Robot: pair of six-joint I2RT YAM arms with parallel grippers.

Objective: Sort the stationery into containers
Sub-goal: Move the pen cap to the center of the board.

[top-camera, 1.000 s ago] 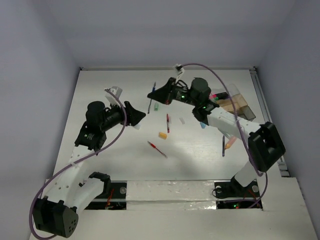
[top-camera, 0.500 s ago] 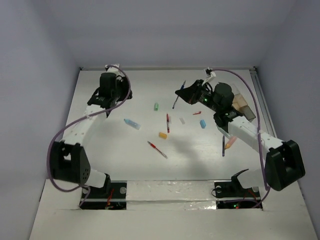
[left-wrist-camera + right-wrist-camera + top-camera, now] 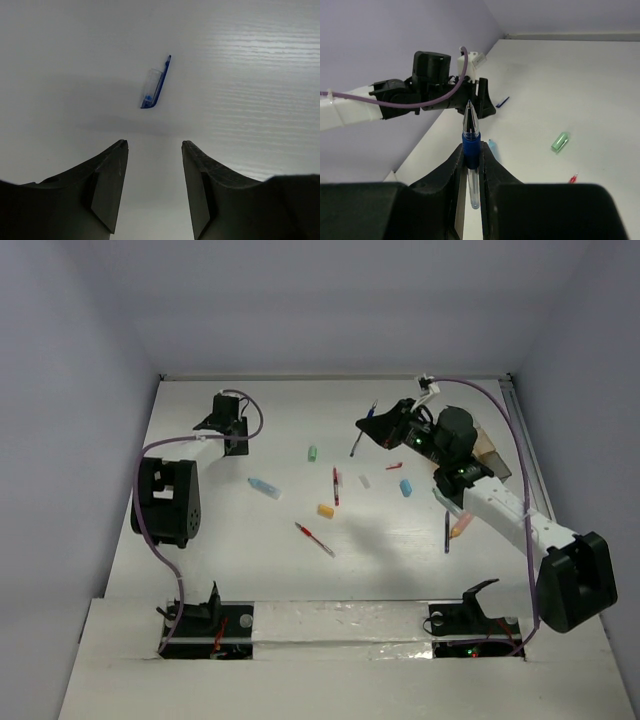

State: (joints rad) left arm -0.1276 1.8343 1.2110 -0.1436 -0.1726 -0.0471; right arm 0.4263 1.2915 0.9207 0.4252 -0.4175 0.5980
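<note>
So far, little looks sorted, and most of the stationery lies loose. Closest to the arm bases, a red pen point(image 3: 315, 538) lies slantwise on the table point(image 3: 200, 570). Off to the right, a dark pen point(image 3: 446, 532) lies with an orange-pink piece point(image 3: 460, 529) right against it.

A little farther out come an orange eraser point(image 3: 325, 510), a pale blue piece point(image 3: 263, 487), a second red pen point(image 3: 335, 485), a white scrap point(image 3: 365, 481) and a blue eraser point(image 3: 406, 487). Beyond these a green eraser point(image 3: 312, 453) sits alone.

Past that, the right claw point(image 3: 471, 148) is clamped on a blue pen point(image 3: 471, 137). It holds the pen raised off the table, tip pointing away from the wrist. The box point(image 3: 490, 455) stands just behind that arm, near the far right of the table. The arm hides part of it, so I cannot tell what is inside.

Farthest off, at the far left, the left claw point(image 3: 152, 146) hangs over the table with its jaws apart and nothing between them. A small blue cap point(image 3: 155, 89) lies just beyond it.

By my reckoning the job is at an early stage. One pen is in hand but not yet in the box, and roughly ten pieces are left to collect.
</note>
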